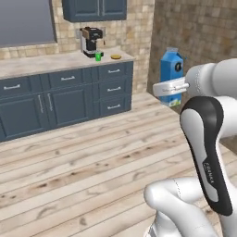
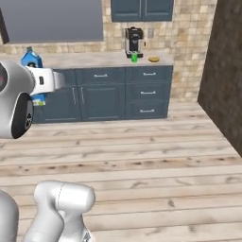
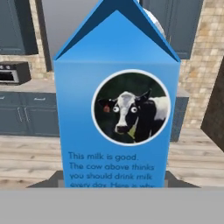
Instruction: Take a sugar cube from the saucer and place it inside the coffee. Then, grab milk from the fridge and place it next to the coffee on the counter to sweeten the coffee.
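Observation:
The milk (image 3: 116,109), a tall blue carton with a cow picture, hangs upright in the air over the wooden floor, and my gripper (image 1: 172,90) is shut on its lower part. Both base views show the milk (image 1: 172,65) (image 2: 31,59) beside the arm. The coffee (image 1: 98,56) (image 2: 134,58), a small green cup, stands on the counter (image 1: 46,63) in front of the coffee machine (image 1: 91,40). To its right lies the yellow-orange saucer (image 1: 115,57) (image 2: 153,59). The sugar cube is too small to make out. The fridge is out of view.
Dark blue cabinets (image 2: 118,92) run under the counter, with wall cabinets (image 2: 142,9) above. A brown brick wall (image 2: 222,71) closes the right side. Wide wooden floor (image 1: 83,152) lies between me and the counter.

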{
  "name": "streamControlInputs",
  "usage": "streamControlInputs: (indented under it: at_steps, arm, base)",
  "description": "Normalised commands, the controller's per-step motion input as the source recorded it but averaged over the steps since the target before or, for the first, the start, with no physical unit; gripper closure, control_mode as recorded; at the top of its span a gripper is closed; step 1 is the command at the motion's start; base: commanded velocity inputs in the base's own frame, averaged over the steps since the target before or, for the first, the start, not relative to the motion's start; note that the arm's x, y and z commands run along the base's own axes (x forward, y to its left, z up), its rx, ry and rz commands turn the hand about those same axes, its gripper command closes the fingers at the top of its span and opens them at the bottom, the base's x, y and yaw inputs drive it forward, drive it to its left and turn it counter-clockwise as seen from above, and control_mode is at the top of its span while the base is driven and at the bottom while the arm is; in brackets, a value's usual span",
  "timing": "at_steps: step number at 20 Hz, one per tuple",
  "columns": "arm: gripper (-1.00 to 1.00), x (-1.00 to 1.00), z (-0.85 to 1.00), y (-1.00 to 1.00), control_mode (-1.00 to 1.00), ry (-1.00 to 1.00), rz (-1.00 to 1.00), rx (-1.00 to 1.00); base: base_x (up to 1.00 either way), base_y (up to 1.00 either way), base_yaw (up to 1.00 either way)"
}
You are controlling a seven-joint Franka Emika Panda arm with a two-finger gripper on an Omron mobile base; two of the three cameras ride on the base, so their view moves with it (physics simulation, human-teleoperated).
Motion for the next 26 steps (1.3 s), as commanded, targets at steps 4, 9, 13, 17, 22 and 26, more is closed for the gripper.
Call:
streamControlInputs:
  at_steps: [4,9,13,17,22,26]
  arm:
    - [1.00,0.00,0.00,0.00,1.00,0.00,0.00,0.00]
    - [1.00,0.00,0.00,0.00,1.00,0.00,0.00,0.00]
    - [1.00,0.00,0.00,0.00,1.00,0.00,0.00,0.00]
    - [1.00,0.00,0.00,0.00,1.00,0.00,0.00,0.00]
    - [1.00,0.00,0.00,0.00,1.00,0.00,0.00,0.00]
    - [1.00,0.00,0.00,0.00,1.00,0.00,0.00,0.00]
  base:
    - [1.00,-0.51,0.00]
    - [1.00,-0.51,0.00]
    - [1.00,-0.46,0.00]
    - [1.00,-0.25,-0.02]
    - [1.00,-0.06,-0.03]
    - [1.00,0.00,0.00]
